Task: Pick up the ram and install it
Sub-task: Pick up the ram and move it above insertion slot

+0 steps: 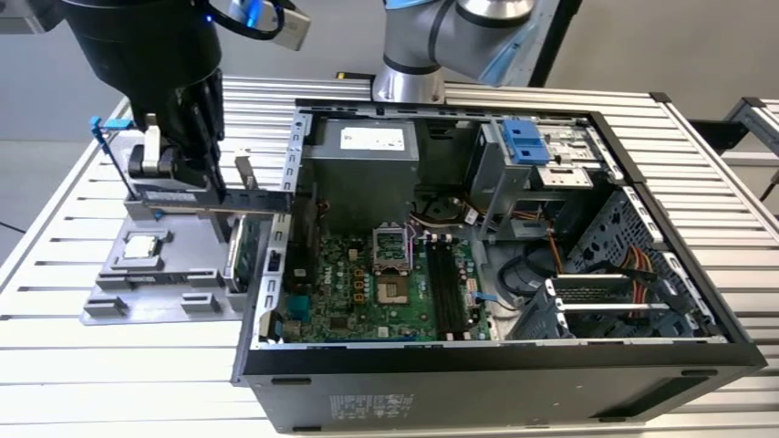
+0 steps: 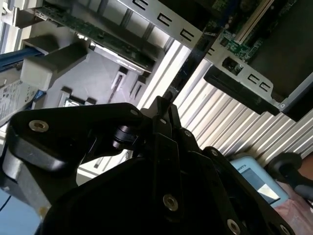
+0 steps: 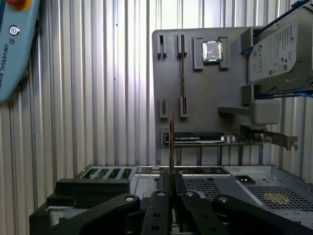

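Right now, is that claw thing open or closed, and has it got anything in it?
The gripper is closed on the ram, a thin stick seen edge-on in the first wrist view.

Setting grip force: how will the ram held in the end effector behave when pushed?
The ram looks thin and flat, held edge-on in the end effector, so probably light and stiff along its length. Being so thin, it would likely flex or crack if pushed sideways.

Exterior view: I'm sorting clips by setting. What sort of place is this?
Likely a robot lab bench for PC assembly: open case on a slatted table, parts tray beside it, gripper holding the ram.
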`<action>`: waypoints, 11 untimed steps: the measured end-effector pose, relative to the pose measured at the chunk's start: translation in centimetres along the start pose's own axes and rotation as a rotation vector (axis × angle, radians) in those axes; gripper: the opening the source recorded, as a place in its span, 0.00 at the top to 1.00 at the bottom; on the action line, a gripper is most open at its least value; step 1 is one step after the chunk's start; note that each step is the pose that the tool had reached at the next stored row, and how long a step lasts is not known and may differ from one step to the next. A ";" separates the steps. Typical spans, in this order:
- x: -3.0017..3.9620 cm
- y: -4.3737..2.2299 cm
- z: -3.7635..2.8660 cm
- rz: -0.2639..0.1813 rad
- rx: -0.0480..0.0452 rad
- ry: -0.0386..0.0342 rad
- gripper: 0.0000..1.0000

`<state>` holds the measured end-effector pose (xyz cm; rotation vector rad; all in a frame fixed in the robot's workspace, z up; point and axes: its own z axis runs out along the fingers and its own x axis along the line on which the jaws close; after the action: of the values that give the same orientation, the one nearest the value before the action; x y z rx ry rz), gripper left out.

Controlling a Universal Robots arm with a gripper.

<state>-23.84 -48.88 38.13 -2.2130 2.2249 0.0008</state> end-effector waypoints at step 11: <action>-0.01 -1.25 0.01 -0.009 0.0367 -0.0001 1.00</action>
<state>-22.59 -48.88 38.12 -2.2041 2.1968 -0.0395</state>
